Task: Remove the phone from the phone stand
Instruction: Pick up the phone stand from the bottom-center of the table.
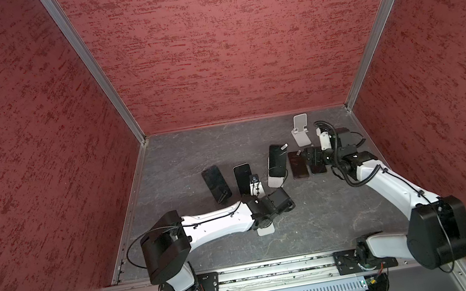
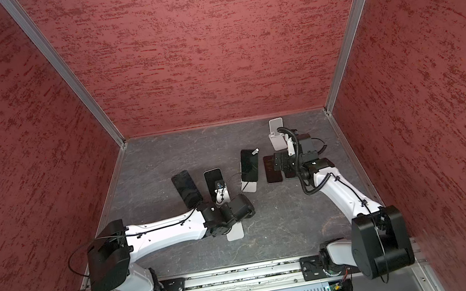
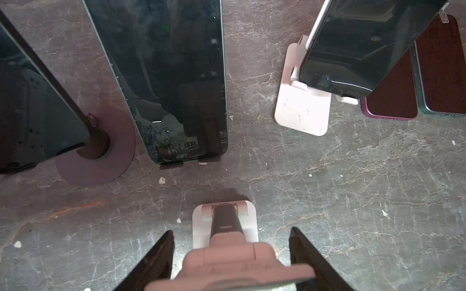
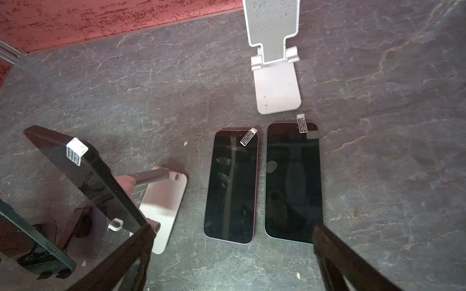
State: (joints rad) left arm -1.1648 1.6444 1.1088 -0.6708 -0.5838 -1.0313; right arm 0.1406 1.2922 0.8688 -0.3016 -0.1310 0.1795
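Several dark phones lean on stands. One phone (image 1: 277, 161) (image 3: 353, 50) (image 4: 83, 176) rests on a pale pink phone stand (image 1: 276, 181) (image 3: 302, 110) mid-table. My left gripper (image 3: 231, 231) points down and is shut on the upper plate of another pink phone stand (image 3: 224, 262), whose base (image 1: 265, 230) shows under the wrist. A thin grey-green edge lies below that plate; I cannot tell what it is. My right gripper (image 4: 233, 228) (image 1: 310, 155) hovers open and empty over two phones lying flat (image 4: 230, 186) (image 4: 293, 184).
Two more phones (image 1: 216, 184) (image 1: 243, 178) stand on stands at the left, one on a dark round base (image 3: 100, 161). An empty white stand (image 1: 300, 130) (image 4: 276, 83) stands near the back wall. Red walls close in three sides.
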